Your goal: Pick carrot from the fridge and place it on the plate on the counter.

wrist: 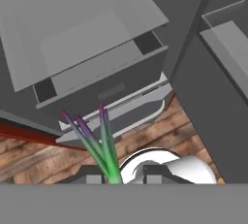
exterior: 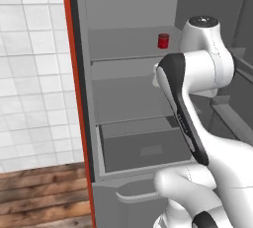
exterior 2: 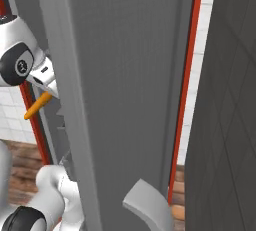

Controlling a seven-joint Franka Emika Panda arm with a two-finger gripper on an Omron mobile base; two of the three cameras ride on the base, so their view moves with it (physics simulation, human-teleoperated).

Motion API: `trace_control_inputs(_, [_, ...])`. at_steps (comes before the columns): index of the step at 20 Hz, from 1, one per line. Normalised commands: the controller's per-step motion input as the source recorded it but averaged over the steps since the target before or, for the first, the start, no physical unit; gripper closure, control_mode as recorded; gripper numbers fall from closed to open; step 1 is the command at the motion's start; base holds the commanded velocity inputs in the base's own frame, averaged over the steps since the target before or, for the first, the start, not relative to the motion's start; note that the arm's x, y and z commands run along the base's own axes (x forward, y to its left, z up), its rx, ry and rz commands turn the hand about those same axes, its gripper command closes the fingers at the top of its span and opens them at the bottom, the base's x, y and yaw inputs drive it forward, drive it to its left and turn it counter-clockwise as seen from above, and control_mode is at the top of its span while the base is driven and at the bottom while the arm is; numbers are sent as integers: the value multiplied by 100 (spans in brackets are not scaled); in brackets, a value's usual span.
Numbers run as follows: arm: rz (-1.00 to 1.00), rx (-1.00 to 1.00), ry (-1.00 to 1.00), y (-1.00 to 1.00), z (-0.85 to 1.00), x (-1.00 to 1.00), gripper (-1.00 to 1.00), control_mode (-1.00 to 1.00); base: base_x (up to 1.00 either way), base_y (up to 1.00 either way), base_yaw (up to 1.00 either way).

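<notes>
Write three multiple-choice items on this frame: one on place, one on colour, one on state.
1. Where is the red can? A on a fridge shelf; B on the wood floor; C in the drawer.
2. What colour is the carrot? A white; B orange; C blue.
3. What is the gripper doing? A wide open, holding nothing; B shut on the carrot; C holding the can.

A: it stands on an upper shelf.
B: its orange body sticks out below the hand.
B: the greens rise between the fingertips.

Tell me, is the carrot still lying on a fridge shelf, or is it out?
Out. The tool holds the carrot in the air, its orange tip pointing down, off the fridge shelves.
</notes>
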Motion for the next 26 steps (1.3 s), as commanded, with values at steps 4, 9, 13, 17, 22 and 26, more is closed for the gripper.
trace_control_inputs(4, [0, 0, 0, 0, 0, 0, 100, 100, -75, 6, -3])
trace_control_inputs(9, [0, 0, 0, 0, 0, 0, 100, 100, -93, 20, 0])
trace_control_inputs(13, [0, 0, 0, 0, 0, 0, 100, 100, -100, 26, 1])
trace_control_inputs(17, [0, 0, 0, 0, 0, 0, 100, 100, -96, 32, 19])
trace_control_inputs(22, [0, 0, 0, 0, 0, 0, 100, 100, -77, 48, 38])
trace_control_inputs(26, [0, 0, 0, 0, 0, 0, 100, 100, -32, 59, 49])
